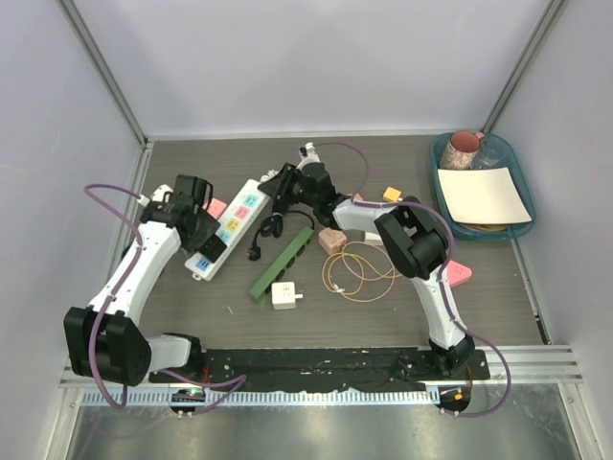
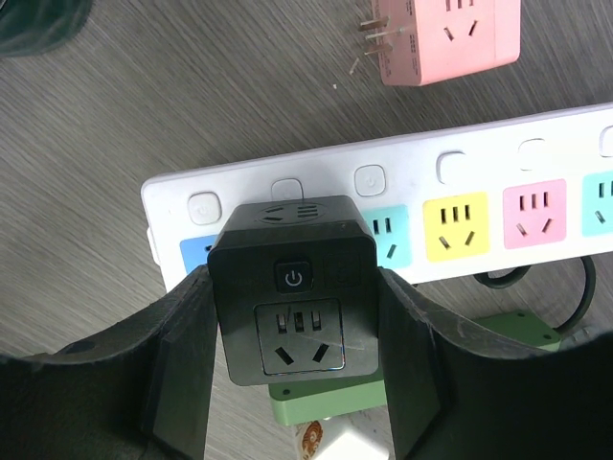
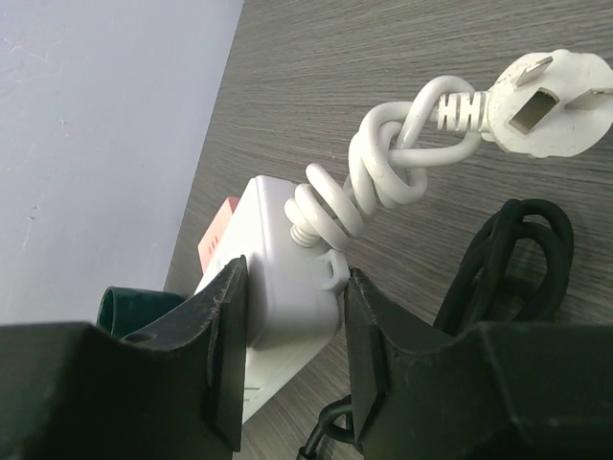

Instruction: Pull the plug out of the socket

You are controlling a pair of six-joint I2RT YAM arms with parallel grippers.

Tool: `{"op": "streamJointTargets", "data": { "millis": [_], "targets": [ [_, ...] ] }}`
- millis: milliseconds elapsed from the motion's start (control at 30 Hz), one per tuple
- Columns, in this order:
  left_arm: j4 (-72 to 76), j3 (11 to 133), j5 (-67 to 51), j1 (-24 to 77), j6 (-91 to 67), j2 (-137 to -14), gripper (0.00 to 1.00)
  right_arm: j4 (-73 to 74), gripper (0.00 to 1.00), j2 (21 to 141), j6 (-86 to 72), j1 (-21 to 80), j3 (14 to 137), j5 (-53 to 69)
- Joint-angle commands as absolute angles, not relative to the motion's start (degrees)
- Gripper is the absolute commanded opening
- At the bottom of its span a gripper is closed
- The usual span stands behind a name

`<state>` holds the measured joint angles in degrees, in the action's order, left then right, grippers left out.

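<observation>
The left gripper [image 2: 293, 335] is closed on the black plug [image 2: 292, 278], one finger flat against each side. The plug sits squarely between the fingers on the end of the strip [image 2: 431, 158], apparently seated. The strip's long axis runs across the left fingers, so the pull should go straight back toward the wrist, while the right gripper [image 3: 292, 335] pinches the strip's other end to brace it.

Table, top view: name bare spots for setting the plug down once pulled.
Free: the far strip between the back wall and the white power strip; the near band between the white adapter and the arm bases; the right side below the teal tray. Crowded: the middle, around the green strip and yellow cord loops.
</observation>
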<state>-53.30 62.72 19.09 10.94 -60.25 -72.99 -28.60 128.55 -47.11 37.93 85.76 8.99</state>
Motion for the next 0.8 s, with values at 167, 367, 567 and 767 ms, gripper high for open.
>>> {"op": "streamJointTargets", "data": {
  "millis": [167, 367, 567, 767],
  "targets": [
    [-44.83, 62.40, 14.33, 11.51, -56.86, -71.01, 0.00, -21.89, 0.01, 125.16, -24.35, 41.13, 87.00, 2.55],
    [-44.29, 67.83, 13.10, 11.16, -54.41, -69.62, 0.00, -19.43, 0.01, 126.73, -22.15, 41.75, 87.10, -1.83],
    [-47.10, 70.93, 12.31, 6.51, -54.75, -63.91, 0.00, -18.72, 0.01, 130.34, -23.29, 40.96, 83.06, -5.44],
    [-41.93, 65.13, 9.23, 3.96, -55.99, -59.33, 0.00, -17.50, 0.01, 130.61, -23.12, 40.78, 83.49, -8.17]
  ]
}}
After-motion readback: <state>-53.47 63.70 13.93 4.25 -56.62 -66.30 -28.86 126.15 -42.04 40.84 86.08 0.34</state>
